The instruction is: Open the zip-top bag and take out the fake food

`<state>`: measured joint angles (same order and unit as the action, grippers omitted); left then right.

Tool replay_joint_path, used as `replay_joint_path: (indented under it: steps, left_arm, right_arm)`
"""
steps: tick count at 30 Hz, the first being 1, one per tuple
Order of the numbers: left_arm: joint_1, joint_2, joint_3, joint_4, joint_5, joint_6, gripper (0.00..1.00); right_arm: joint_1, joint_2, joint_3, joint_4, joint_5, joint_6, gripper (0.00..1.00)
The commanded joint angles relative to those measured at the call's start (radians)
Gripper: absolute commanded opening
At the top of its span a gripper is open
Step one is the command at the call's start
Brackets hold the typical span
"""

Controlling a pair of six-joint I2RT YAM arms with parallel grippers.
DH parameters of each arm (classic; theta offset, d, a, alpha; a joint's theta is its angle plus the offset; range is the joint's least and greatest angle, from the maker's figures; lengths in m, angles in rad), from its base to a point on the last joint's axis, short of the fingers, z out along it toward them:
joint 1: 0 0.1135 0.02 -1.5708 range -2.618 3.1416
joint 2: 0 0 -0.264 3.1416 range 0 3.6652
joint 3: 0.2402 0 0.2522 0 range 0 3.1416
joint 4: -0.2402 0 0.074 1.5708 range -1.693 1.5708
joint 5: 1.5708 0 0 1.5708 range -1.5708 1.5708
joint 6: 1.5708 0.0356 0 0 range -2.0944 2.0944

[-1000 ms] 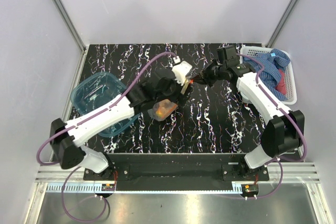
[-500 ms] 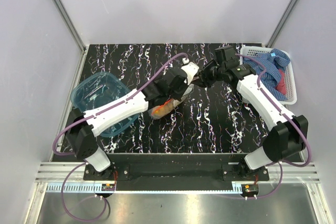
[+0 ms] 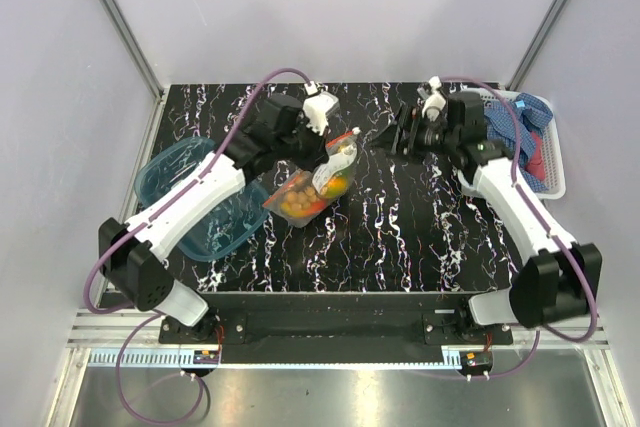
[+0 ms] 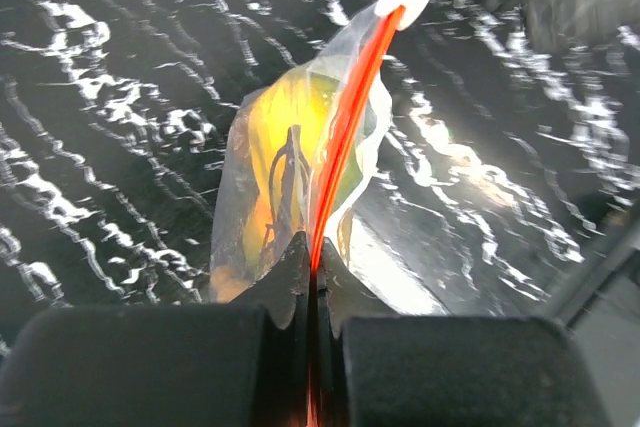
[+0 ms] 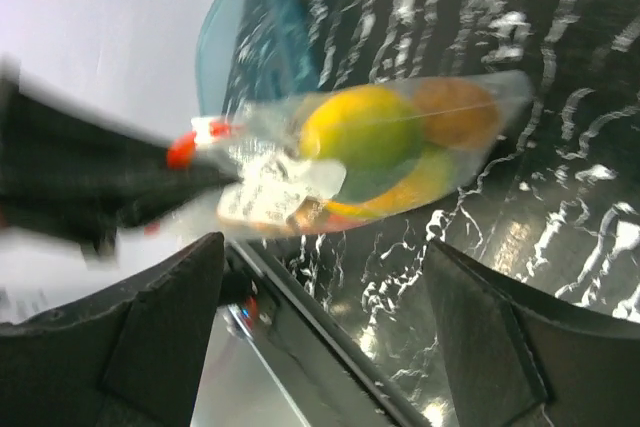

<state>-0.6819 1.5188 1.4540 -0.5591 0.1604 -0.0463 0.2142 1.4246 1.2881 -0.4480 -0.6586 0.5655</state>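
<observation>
Zip-top bag (image 3: pixel 318 183), fake food (image 3: pixel 300 203) inside, hangs near the worktop's (image 3: pixel 420 237) middle, its orange strip pinched by the left end effector (image 4: pixel 312 272). The right end effector (image 3: pixel 390 138) is spread, just beside the bag and not touching it.

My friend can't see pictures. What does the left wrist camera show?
The left gripper pinches the orange-red zip strip of a clear zip-top bag. Yellow fake food shows inside it, over a black table with white veins.

I worked in a lab test cell: plain white panels (image 3: pixel 340 7) boxed in the black marbled table (image 3: pixel 420 237), and an aluminium mounting rail (image 3: pixel 590 330) ran across the frame's bottom.
</observation>
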Motion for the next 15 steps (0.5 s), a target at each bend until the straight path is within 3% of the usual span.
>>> replay_joint_path:
  steps: [1,2,5,10,15]
  left_arm:
    - [0.057,-0.062,-0.012,0.036,0.345,-0.009,0.00]
    - [0.067,-0.062,-0.015,0.036,0.372,-0.012,0.00]
    - [0.091,-0.062,-0.020,0.034,0.439,-0.018,0.00]
    - [0.110,-0.048,-0.018,0.036,0.573,-0.030,0.00]
    - [0.111,-0.043,-0.021,0.036,0.610,-0.041,0.00]
  right_arm:
    - [0.007,-0.157,-0.217,0.527,-0.231,-0.101,0.89]
    - [0.007,-0.171,-0.295,0.686,-0.251,-0.098,0.89]
    - [0.007,-0.176,-0.375,0.866,-0.289,-0.110,0.91]
    - [0.007,-0.125,-0.369,0.869,-0.263,-0.208,0.92]
    - [0.007,-0.055,-0.355,0.910,-0.475,-0.231,0.83]
